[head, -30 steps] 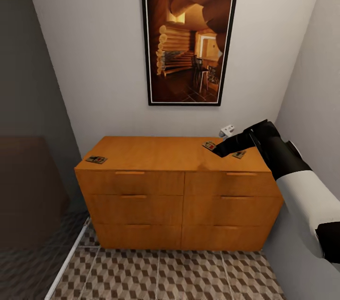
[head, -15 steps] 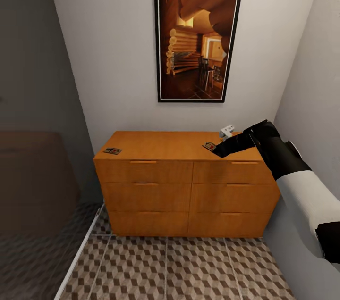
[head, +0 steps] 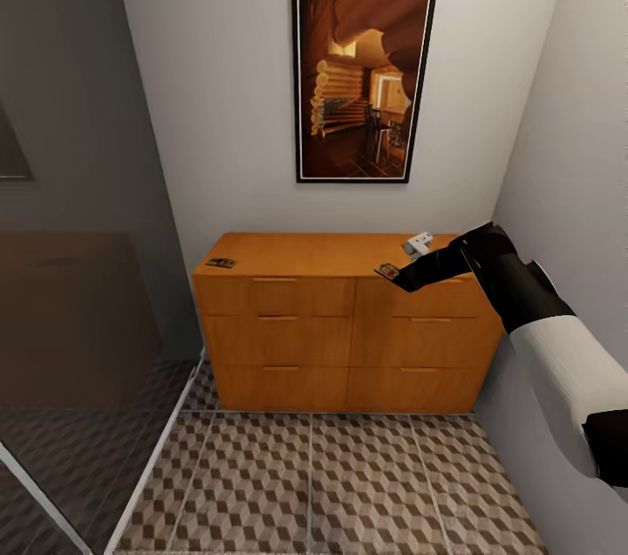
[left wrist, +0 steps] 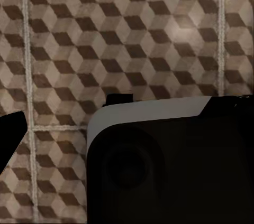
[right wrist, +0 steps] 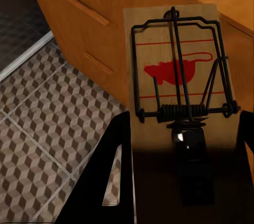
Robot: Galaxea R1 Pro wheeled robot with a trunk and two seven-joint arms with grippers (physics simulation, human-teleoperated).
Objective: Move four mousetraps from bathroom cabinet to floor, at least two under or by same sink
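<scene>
The right hand (head: 394, 275) is gripping a mousetrap (right wrist: 177, 76), now carried clear of the cabinet (head: 349, 324) edge as the view backs away; floor (head: 349, 485) placement comes next.

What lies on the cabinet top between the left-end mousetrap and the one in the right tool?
Head view: bare wood on the cabinet top between the left-end mousetrap and the held mousetrap in the right tool.

A tall framed picture (head: 365, 79) of a log interior hangs on the pale grey wall (head: 227, 101). To one side stands a dark glass partition (head: 78, 276), with soft, even light throughout.
</scene>
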